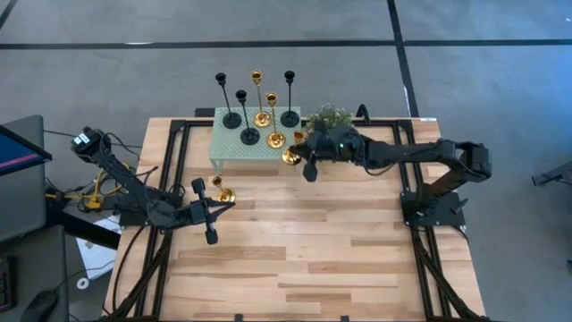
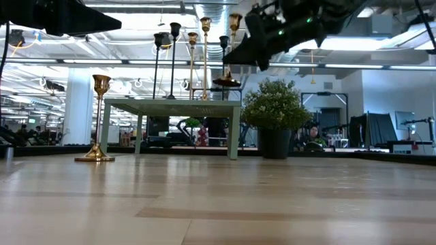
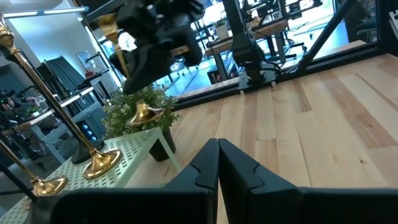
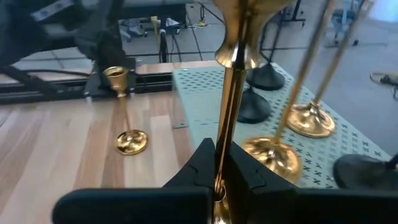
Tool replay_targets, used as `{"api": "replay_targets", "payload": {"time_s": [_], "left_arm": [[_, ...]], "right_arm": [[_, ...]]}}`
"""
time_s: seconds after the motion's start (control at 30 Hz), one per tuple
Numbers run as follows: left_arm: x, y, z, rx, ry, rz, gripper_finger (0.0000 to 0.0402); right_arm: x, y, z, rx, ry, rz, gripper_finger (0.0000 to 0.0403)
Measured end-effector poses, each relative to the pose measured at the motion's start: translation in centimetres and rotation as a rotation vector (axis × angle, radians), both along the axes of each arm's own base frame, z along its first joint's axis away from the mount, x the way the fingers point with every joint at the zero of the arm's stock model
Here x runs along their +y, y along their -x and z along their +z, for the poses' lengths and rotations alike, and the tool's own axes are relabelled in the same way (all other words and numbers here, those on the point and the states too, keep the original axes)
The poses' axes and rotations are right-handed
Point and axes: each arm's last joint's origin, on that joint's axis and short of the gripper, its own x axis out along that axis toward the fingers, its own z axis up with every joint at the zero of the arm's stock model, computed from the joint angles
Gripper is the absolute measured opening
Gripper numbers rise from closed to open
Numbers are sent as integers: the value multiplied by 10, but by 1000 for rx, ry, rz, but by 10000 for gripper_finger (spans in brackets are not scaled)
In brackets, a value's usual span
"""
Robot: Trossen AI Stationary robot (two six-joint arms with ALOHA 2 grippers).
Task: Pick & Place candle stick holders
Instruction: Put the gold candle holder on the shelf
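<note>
1. High view, straight down: a pale wooden plank table (image 1: pixel 295 259) carries a small mint-green mesh-top side table (image 1: pixel 234 148) near its far edge. On the mesh stand three matte black candle stick holders (image 1: pixel 243 116) and two shiny gold candle stick holders (image 1: pixel 264 100), close together. A bushy green potted plant (image 1: pixel 329 117) sits just beside the side table. The right gripper (image 1: pixel 307 154) reaches in from the right, over the side table's near corner, with a gold holder (image 1: pixel 290 156) at its tip. The left gripper (image 1: pixel 207 207) hangs well above the planks on the left, a lone gold candle stick holder (image 1: pixel 223 190) just beside it.

2. Low view, level with the tabletop: the lone gold holder (image 2: pixel 96 117) stands upright on the wood, left of the side table (image 2: pixel 174 105). The right gripper (image 2: pixel 253 42) hangs above the side table's right end, and the carried holder's base (image 2: pixel 225 82) is clear of the mesh (it touches nothing below).

3. Left wrist view: the left gripper (image 3: pixel 218 163) is clenched on nothing, fingers pressed together. Beyond it, the other arm holds the gold holder (image 3: pixel 142 113) in front of the plant.

4. Right wrist view: the right gripper (image 4: pixel 219 167) is clamped on the thin gold stem (image 4: pixel 233 99) of the carried holder. The lone holder (image 4: pixel 127 118) stands farther off on the planks.
</note>
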Motion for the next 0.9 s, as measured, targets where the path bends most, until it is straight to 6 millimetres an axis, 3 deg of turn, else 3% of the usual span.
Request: {"api": "replay_targets", "payload": {"time_s": [0.33, 0.9], "left_arm": [[0, 0, 0, 2, -2, 0, 8], [0, 0, 0, -1, 1, 0, 8]], "right_arm": [[-28, -9, -15, 59, -40, -43, 1], [-38, -7, -8, 117, -61, -72, 1]]}}
